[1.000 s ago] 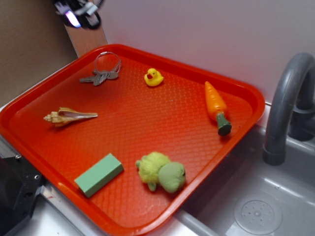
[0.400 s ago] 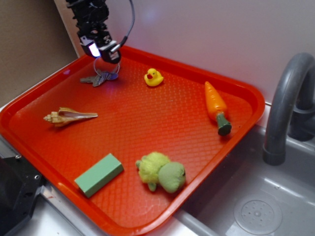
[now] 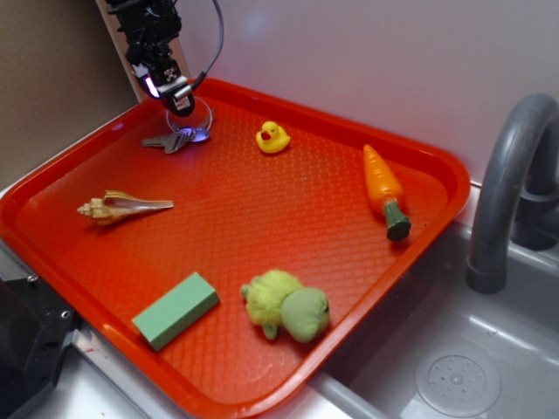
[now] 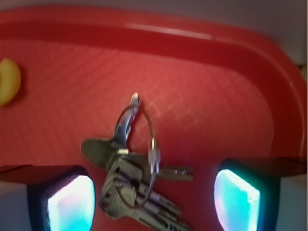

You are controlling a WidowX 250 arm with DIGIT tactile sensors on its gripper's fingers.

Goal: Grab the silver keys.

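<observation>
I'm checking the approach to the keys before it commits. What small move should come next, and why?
Probably a short straight descent, then close. In the wrist view the silver keys lie between the open fingers of the gripper, which hangs just above them on the red tray, not yet around them.

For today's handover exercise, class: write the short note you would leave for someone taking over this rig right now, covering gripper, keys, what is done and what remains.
Gripper: open, fingers either side of the bunch, nothing held.
Silver metal keys on a thin round ring: lying flat on the red plastic tray, in its far left corner, directly under the gripper. The wrist view shows them between the two lit pads, nearer the left one in that picture.
Done: gripper is positioned over the keys.
Left: probably lower a little, close on the bunch, lift.
</observation>
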